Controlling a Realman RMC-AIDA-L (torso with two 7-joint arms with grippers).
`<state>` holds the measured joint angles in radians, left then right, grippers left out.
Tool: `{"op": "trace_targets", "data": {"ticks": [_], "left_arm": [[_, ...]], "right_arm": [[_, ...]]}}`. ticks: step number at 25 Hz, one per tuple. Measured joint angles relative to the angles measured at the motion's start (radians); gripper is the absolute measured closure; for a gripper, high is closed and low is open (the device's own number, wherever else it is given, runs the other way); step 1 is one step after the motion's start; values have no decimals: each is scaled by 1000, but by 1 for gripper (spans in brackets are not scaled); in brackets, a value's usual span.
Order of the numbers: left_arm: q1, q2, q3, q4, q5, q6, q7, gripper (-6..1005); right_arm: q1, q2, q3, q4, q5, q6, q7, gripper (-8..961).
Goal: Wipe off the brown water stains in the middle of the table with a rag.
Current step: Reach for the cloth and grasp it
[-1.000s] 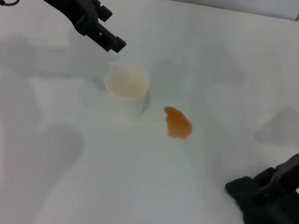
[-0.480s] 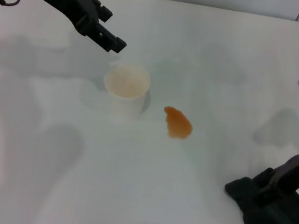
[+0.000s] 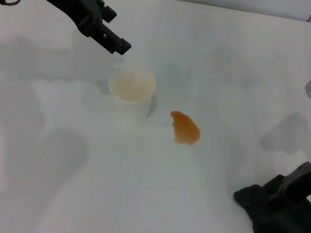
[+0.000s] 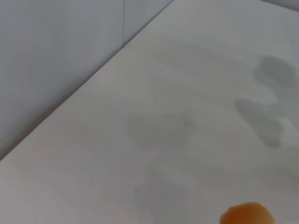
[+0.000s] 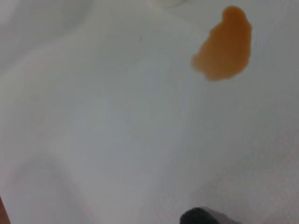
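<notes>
Diagonally elongated brown water stains [image 3: 185, 128], right gripper [image 3: 274, 195] on rag [image 3: 281, 223]

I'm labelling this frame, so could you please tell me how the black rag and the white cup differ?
The rag is black, soft and lies in a low lumpy heap; the cup is white, rigid and stands upright. The rag sits near the table edge on the robot's right, with the right tool down on it; the cup stands near the middle, beside the brown water stains, untouched. Both rest on the table.

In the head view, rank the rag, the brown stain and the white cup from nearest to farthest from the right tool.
1. The rag, under the right tool at the table's near right.
2. The brown stain, mid-table.
3. The white cup, farther left, near the left tool.
</notes>
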<state>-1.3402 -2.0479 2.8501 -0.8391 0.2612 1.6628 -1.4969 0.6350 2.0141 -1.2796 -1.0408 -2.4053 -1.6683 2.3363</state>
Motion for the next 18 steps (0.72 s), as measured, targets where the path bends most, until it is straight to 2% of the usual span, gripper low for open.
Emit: {"op": "trace_targets", "data": {"ticks": [9, 15, 18], "left_arm": [[-5, -4, 0, -2, 18, -10, -7, 114], [-8, -6, 0, -2, 21, -16, -9, 114], [-8, -10, 0, -2, 27, -19, -11, 114]], "right_arm": [[3, 1, -3, 2, -2, 10, 9, 585], [5, 2, -3, 2, 3, 10, 12, 736], [5, 2, -4, -5, 7, 10, 12, 753]]}}
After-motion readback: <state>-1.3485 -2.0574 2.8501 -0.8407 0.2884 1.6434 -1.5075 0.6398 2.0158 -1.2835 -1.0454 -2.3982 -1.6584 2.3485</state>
